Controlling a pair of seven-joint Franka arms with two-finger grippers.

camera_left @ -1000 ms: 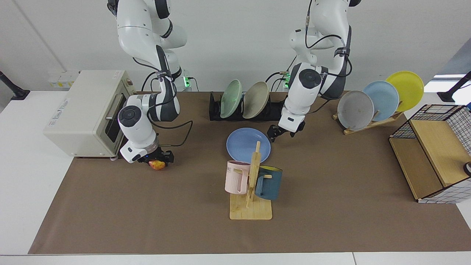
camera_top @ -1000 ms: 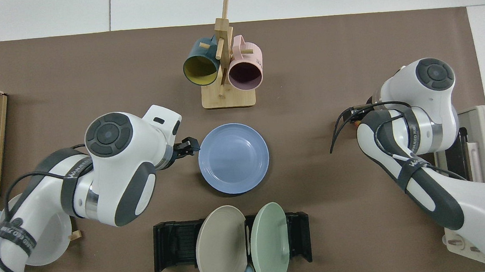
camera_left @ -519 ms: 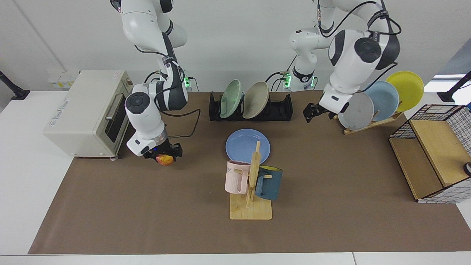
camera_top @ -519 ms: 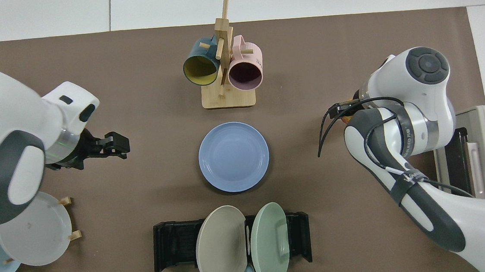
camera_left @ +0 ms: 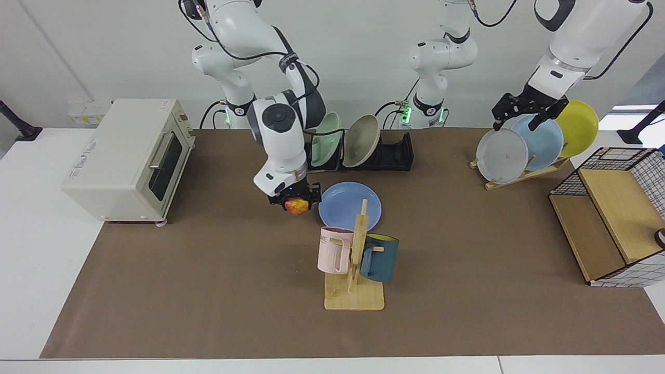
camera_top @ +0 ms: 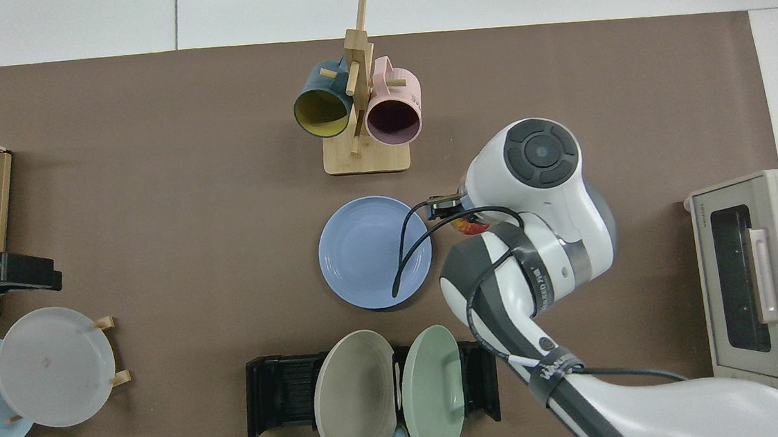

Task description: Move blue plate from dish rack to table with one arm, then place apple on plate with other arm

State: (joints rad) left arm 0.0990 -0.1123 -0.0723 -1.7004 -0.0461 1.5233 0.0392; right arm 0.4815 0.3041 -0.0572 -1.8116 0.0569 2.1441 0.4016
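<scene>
The blue plate (camera_left: 349,205) is a smooth, round, periwinkle disc with faint concentric ridges and a shallow rim, lying flat on the matte brown mat of the table (camera_left: 208,291). Behind it stands the dish rack (camera_left: 387,155), a low black slotted plastic piece, holding a pale green plate (camera_left: 326,139) and a beige plate (camera_left: 361,140) on edge.

The right gripper (camera_left: 295,199) hangs just beside the blue plate's rim, on the toaster oven's (camera_left: 127,158) side, its black fingers closed on the apple (camera_left: 296,206). The apple is small, rounded, red with yellow patches, and sits below the gripper body, clear of the mat and not yet over the plate. From above, the arm's glossy white wrist covers most of the gripper, and only a sliver of the apple (camera_top: 464,224) shows beside the plate (camera_top: 364,252).

The left gripper (camera_left: 524,106) is well apart from the blue plate, raised above a slanted wooden stand (camera_left: 519,175) that carries a grey plate (camera_left: 501,155), a paler sky-blue plate (camera_left: 540,137) and a yellow plate (camera_left: 574,127). Its fingers are spread and hold nothing.

In front of the right gripper, a wooden mug tree (camera_left: 356,270) carries a pink mug (camera_left: 332,250) and a dark teal mug (camera_left: 379,258).
</scene>
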